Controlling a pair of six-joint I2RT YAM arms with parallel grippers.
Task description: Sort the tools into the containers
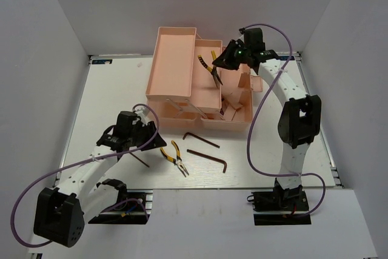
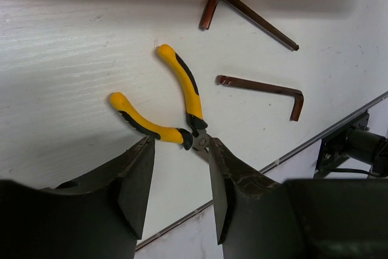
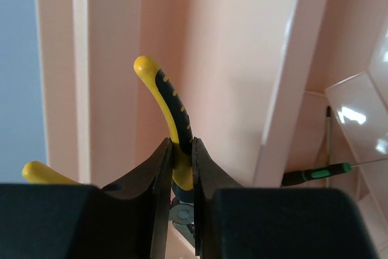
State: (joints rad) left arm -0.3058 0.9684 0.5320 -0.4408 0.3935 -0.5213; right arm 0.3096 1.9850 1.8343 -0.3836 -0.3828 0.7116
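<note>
Over the middle tier of the salmon-pink translucent plastic toolbox (image 1: 176,59), R gripper (image 1: 225,59) is clamped narrow on one handle of the yellow-and-black-handled pliers (image 1: 213,68). In the wrist view its fingers (image 3: 145,174) pinch that handle just above the pivot, w/ the other handle splayed off to the side and the nose hanging down twd the tray. Can't tell if the nose touches the tray floor. Step in hand, as I read it: drop-off into this compartment. To do it well: lower till the nose is near the floor, tilt so the tool lies along the tray's length, open enough for the handle to fall free, then lift straight up. Watch the splayed handle doesn't hook the tray wall. A thin green-handled screwdriver (image 3: 315,174) lies past a partition, apart from the drop spot. L gripper (image 1: 150,144) hovers low over the white table (image 1: 109,101), fingers moderately apart, nothing held, lined up on the pivot of the second pair of yellow-handled pliers (image 2: 182,89). Two dark brown L-shaped hex keys (image 2: 248,19) lie nearby.
</note>
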